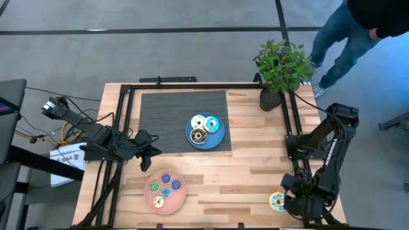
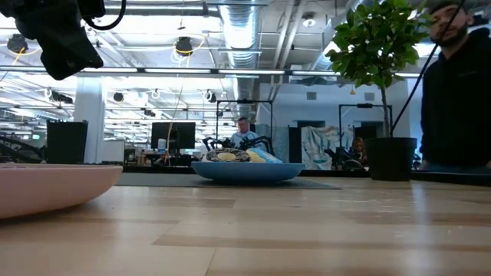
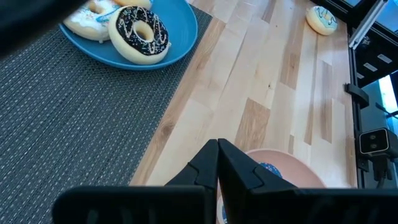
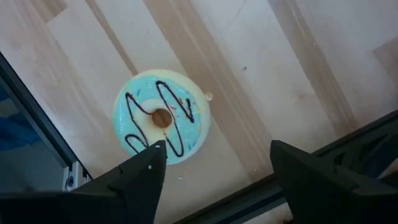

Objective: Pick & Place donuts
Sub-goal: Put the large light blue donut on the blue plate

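Three larger donuts lie on the blue plate [image 1: 220,142]: white [image 1: 198,121], teal [image 1: 213,123] and brown-iced [image 1: 199,135], the brown one also in the left wrist view [image 3: 140,32]. Several tiny donuts [image 1: 165,186] sit on the pink plate [image 1: 152,203]. A teal-iced donut with dark drizzle [image 4: 160,117] lies flat on the wood near the table's right near corner [image 1: 277,202]. My right gripper [image 4: 217,158] hovers over it, open, one fingertip [image 4: 146,165] showing in front of its edge. My left gripper [image 3: 217,155] is shut, above the table between the two plates [image 1: 148,158].
A potted plant [image 1: 281,67] stands at the table's far right corner. A dark ribbed mat [image 1: 166,118] lies under the blue plate. Black frame rails [image 1: 295,121] run along the table's sides. A person [image 1: 348,35] stands beyond the far right corner.
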`<state>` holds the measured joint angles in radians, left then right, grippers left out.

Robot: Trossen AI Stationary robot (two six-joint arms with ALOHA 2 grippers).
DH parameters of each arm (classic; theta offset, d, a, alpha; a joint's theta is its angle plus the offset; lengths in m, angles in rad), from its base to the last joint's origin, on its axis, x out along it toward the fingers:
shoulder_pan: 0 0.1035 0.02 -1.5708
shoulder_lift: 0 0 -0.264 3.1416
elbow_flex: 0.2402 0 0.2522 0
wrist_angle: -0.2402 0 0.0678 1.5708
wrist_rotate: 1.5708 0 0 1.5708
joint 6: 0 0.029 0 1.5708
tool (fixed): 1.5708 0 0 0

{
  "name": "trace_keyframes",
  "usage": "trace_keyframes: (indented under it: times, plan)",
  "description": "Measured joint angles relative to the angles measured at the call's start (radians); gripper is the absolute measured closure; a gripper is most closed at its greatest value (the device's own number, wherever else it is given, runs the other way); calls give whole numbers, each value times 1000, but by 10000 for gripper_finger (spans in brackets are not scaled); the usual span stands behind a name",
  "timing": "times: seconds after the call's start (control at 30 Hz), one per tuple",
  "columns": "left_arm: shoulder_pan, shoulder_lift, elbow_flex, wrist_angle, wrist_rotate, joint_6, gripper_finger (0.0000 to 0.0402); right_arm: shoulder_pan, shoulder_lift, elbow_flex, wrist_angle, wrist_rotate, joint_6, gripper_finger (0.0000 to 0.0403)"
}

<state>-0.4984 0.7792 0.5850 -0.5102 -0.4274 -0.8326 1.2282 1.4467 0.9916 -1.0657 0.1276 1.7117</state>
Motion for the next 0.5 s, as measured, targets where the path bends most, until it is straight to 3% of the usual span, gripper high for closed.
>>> trace_keyframes:
  times: [0.3,0.5]
  plan:
    - [0,0,0,0,0,-1,401,-4,84,0,88,-9,-76,62]
    - [0,0,0,0,1,-3,401,-41,140,0,117,-24,-87,59]
